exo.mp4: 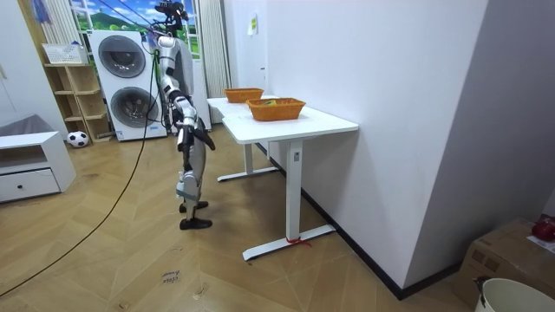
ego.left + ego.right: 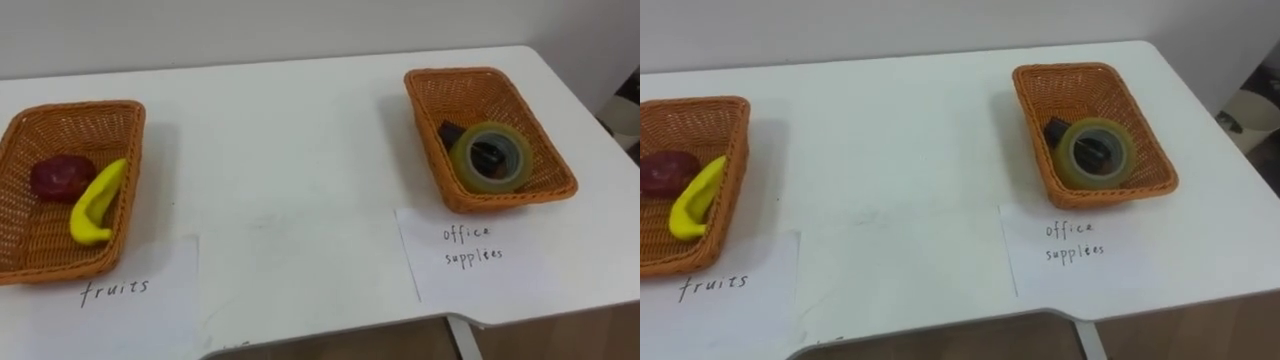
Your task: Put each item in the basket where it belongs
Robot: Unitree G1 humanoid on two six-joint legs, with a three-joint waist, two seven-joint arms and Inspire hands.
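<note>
The fruit, a yellow banana [image 2: 97, 203] and a dark red fruit [image 2: 62, 176], lies touching in the wicker basket [image 2: 133, 150] at the white table's [image 2: 280, 150] left edge. A paper label [image 2: 140, 300] reading "fruits" lies at that basket's front. By the right edge, a second basket [image 2: 425, 135] holds a roll of clear tape [image 2: 462, 160] leaning on a small dark object [image 2: 452, 132], with its own label [image 2: 480, 250] in front. The robot stands at the table's long front edge, left hand [image 1: 205, 139] hanging by its hip; it is open.
</note>
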